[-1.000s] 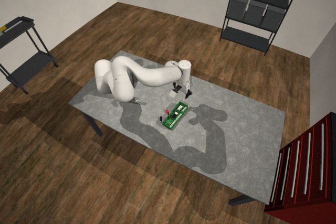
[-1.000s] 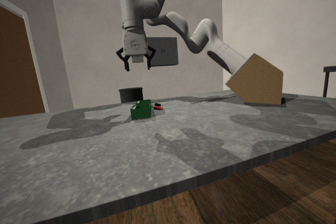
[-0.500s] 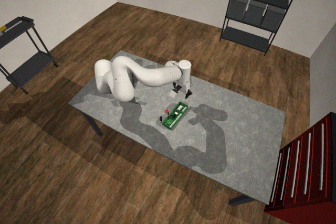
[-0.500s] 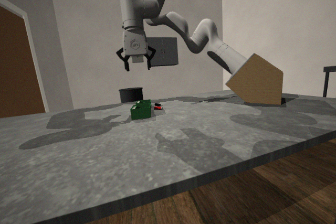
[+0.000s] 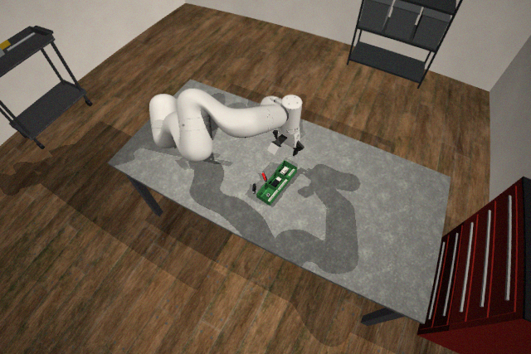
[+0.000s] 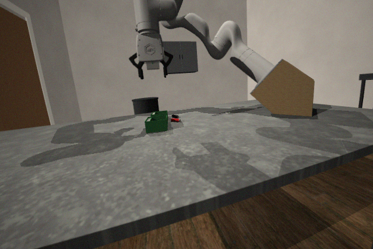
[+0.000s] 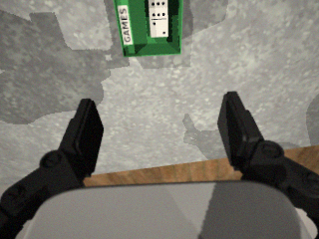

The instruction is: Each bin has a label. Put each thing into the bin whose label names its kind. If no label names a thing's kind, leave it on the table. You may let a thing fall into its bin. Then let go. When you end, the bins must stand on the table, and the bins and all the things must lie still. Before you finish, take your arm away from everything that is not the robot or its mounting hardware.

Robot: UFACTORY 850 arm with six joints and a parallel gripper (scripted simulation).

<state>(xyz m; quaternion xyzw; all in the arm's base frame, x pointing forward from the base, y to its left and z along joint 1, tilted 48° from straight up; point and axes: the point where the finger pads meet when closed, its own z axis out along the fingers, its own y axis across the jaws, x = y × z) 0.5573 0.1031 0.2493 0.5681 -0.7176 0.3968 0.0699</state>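
Bins (image 5: 276,182), green and joined in a row, stand mid-table; left of them lie a black thing (image 5: 254,188) and a red one (image 5: 264,176), small, likely light and stiff: pinch across the middle. Right, the gripper (image 5: 286,145) hovers spread, holding nothing.

A grey mottled table (image 5: 377,230) carries two green bins (image 5: 276,181) set end to end near its middle. A small red thing (image 5: 264,176) and a small black thing (image 5: 254,188) lie just beside the bins, at their 9 o'clock in the top view.
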